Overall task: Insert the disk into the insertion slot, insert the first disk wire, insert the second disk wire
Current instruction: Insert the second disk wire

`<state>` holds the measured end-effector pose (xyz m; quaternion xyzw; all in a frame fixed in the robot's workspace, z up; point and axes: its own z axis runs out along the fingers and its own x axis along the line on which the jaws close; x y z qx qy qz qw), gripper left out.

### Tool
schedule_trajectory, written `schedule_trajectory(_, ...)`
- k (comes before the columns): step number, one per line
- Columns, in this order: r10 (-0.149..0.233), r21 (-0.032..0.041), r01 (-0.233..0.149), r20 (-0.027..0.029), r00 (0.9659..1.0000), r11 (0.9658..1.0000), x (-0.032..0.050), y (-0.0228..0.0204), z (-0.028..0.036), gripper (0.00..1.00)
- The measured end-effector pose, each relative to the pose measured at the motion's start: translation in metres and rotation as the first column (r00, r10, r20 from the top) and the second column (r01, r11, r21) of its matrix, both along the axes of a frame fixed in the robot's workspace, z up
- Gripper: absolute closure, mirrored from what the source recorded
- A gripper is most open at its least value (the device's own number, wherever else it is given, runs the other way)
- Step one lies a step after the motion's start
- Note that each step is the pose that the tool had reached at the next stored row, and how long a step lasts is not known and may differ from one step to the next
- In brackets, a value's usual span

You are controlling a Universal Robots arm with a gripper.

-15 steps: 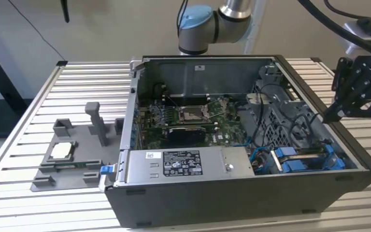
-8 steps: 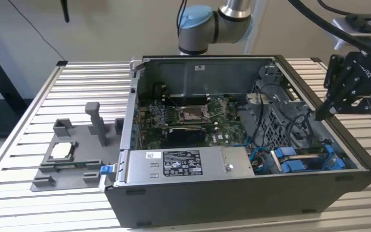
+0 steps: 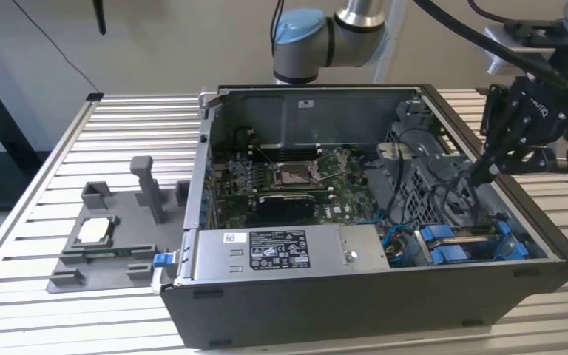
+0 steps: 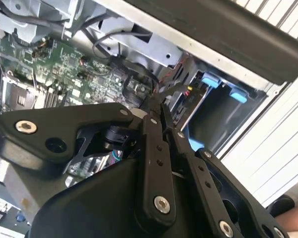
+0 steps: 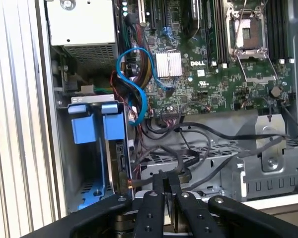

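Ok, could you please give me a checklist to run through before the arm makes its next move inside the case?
1. Case open, interior reachable: ok.
2. Disk in the insertion slot: ok, its blue carrier sits inside the slot. Whether it is fully seated: cannot tell.
3. Gripper lowered inside the case, beside the slot: not ok, it is still at about rim height.
4. Path near the gripper free of snags: not ok, black cables lie tangled just beyond it.
5. Blue cable connected to the disk: cannot tell, its end is hidden.
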<state>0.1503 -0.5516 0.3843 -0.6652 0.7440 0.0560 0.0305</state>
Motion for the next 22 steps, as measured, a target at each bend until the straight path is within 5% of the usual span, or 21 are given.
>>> schedule_trajectory(3,0.003,-0.029,-0.003,0.0,1.0,0.9996,-0.0083,0.0007,0.0,0.84)
schedule_trajectory(8,0.013,-0.062,-0.013,-0.0002,0.9999,0.998,-0.0184,0.0007,-0.0012,0.84)
schedule_trajectory(14,0.025,-0.0689,-0.025,-0.0002,0.9997,0.9973,-0.0297,0.0007,-0.0035,0.84)
schedule_trajectory(22,0.026,-0.0692,-0.026,0.0,0.9997,0.9973,-0.03,0.0007,-0.0034,0.84)
